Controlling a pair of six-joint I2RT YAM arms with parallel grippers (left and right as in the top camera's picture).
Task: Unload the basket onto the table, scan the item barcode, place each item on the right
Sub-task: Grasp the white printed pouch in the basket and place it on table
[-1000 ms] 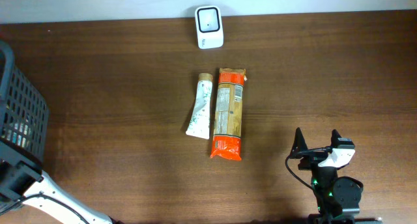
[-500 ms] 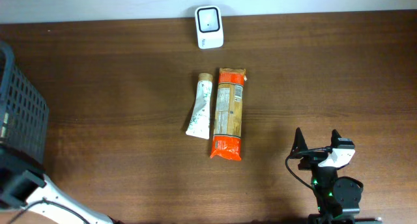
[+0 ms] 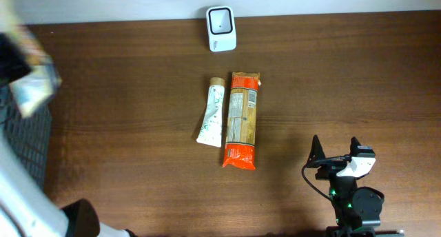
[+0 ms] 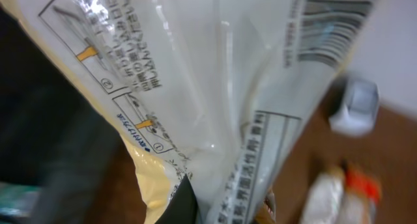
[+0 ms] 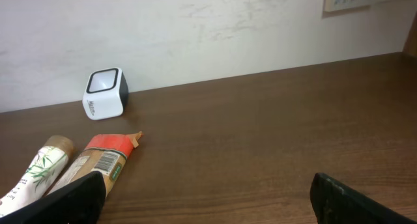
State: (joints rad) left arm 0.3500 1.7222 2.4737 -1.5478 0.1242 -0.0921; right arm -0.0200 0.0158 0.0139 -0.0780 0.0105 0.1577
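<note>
**Scanner** point(image 3: 221, 29): white block with a dark window, upright at the far edge of the table point(image 3: 124, 92), against the wall. All places below are given from it.

**Pouch** point(image 4: 215, 107): clear and pale-yellow plastic, printed with diagrams, script and a barcode point(image 4: 329, 25).
- It is lifted off the table, far to the left of the scanner and somewhat nearer the robot, close to the basket.
- In the overhead view it is blurred point(image 3: 31, 89).
- In the left wrist view it fills most of the frame, with the scanner small beyond its right edge.

**Left fingers** point(image 4: 184, 201): closed tight on the pouch at its lower fold. Only one dark tip shows under the plastic.

**Right fingers** point(image 5: 355, 196): spread as wide as they go, holding nothing and touching nothing. They sit low over the table, well to the right of the scanner at the near edge, and point toward the far wall.

**Tube** point(image 3: 212, 111): white with a brown cap, lying flat a little in front of the scanner, cap end toward it.

**Packet** point(image 3: 242, 120): orange ends and a tan label, lying flat in front of the scanner, just beside the tube on its right. Whether the two touch cannot be told.

**Basket** point(image 3: 27, 137): dark mesh, far left of the scanner at the table's edge, partly hidden by the left arm.
</note>
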